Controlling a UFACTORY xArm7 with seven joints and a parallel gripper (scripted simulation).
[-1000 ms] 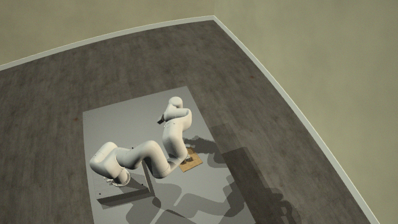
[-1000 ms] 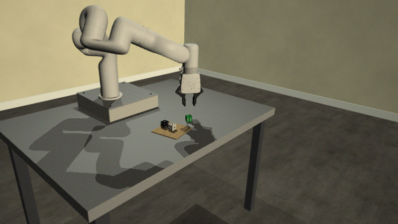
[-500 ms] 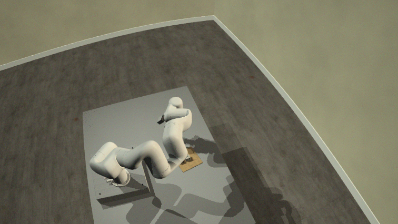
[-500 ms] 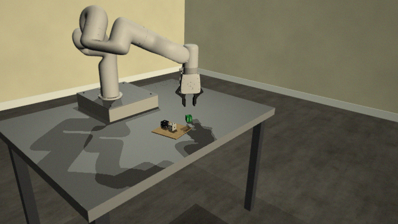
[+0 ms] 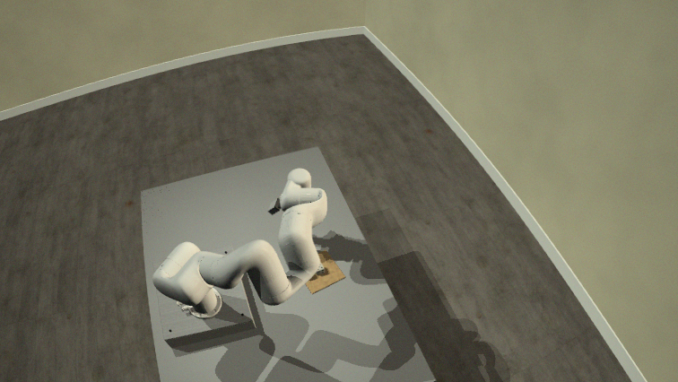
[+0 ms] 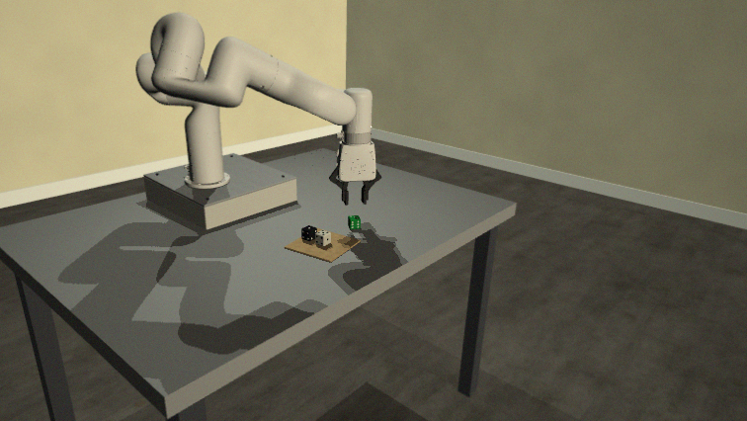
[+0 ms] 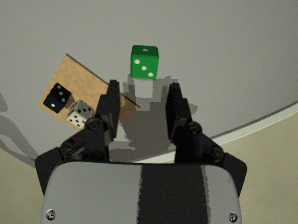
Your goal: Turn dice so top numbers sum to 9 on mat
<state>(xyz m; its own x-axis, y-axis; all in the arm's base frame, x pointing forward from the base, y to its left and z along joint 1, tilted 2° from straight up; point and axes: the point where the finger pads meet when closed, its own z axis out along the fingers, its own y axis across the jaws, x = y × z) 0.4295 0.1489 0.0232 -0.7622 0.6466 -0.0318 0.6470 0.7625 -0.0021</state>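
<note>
A tan mat (image 6: 322, 246) lies flat on the grey table, and it also shows in the wrist view (image 7: 76, 90). A black die (image 6: 308, 232) and a white die (image 6: 323, 238) sit side by side on the mat. They also show at the left of the wrist view, the black die (image 7: 57, 98) above the white die (image 7: 80, 115). A green die (image 6: 354, 221) lies on the bare table just off the mat's far right corner. In the wrist view the green die (image 7: 144, 63) shows a three-pip face. My gripper (image 6: 354, 199) hangs above the green die, partly open and empty, with its fingers apart.
The arm's base block (image 6: 219, 191) stands at the back left of the table. The table's right edge (image 6: 418, 251) is well away from the green die. In the overhead view the arm hides part of the mat (image 5: 327, 279).
</note>
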